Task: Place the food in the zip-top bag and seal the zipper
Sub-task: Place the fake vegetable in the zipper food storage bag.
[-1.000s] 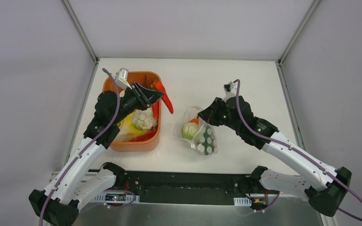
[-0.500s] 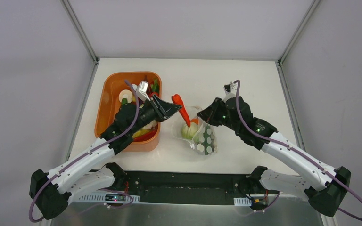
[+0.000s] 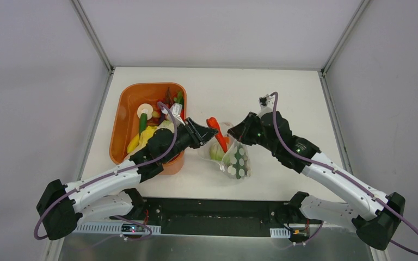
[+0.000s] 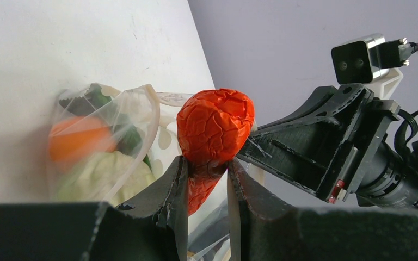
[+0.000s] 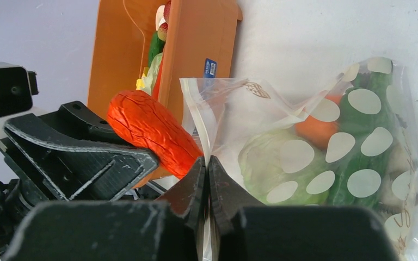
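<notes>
Loading is the step in hand: the left fingers (image 4: 207, 169) pinch a wrinkled red pepper (image 4: 215, 126) nearer its fat end and hold it in the air just beside the mouth of the zip-top bag (image 5: 326, 147). The bag lies on the table (image 3: 283, 92), to the right of the orange tub (image 3: 121, 117). The right fingers (image 5: 207, 166) are pressed together on 1 lip of the opening, lifting it — the other lip sags away, as far as I can make out. At least 2 pieces sit inside: a pale green leafy one and an orange one. Next, I'd say, the pepper must be eased narrow end first through that gap and released — without dragging the held lip. Sealing comes later.
</notes>
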`<action>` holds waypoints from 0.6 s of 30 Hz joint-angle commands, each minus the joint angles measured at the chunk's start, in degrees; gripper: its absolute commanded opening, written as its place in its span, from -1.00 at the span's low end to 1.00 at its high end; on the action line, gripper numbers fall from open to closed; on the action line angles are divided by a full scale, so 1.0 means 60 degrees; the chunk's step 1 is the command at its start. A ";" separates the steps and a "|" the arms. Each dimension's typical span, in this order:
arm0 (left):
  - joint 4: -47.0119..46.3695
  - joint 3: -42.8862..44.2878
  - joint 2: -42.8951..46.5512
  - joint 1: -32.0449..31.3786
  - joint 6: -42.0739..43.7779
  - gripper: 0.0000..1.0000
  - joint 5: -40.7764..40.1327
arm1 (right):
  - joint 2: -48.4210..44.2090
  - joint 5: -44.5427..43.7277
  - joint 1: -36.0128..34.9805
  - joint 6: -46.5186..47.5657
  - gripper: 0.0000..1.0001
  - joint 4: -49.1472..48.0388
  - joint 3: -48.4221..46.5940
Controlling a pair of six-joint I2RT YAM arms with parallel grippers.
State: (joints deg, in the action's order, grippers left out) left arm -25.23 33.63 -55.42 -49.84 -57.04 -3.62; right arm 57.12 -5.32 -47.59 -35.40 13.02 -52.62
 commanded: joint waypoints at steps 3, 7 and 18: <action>-0.0765 0.0004 -0.0275 -0.0461 -0.0201 -0.81 -0.0849 | -0.0159 -0.0167 0.0016 -0.0200 -0.89 -0.0790 -0.0094; -0.0368 0.0088 -0.0363 -0.0708 -0.0262 -0.76 -0.0764 | -0.0069 -0.0326 0.0021 -0.0179 -0.89 -0.0851 -0.0137; 0.0339 0.0516 -0.1159 -0.0931 -0.0631 -0.53 -0.0044 | -0.0195 -0.0620 0.0018 -0.0225 -0.89 -0.0954 -0.0020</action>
State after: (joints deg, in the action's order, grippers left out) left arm -24.58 33.67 -60.10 -54.81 -59.55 -6.35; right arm 57.19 -6.92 -47.59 -36.01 11.75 -52.62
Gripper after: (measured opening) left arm 0.247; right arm 0.053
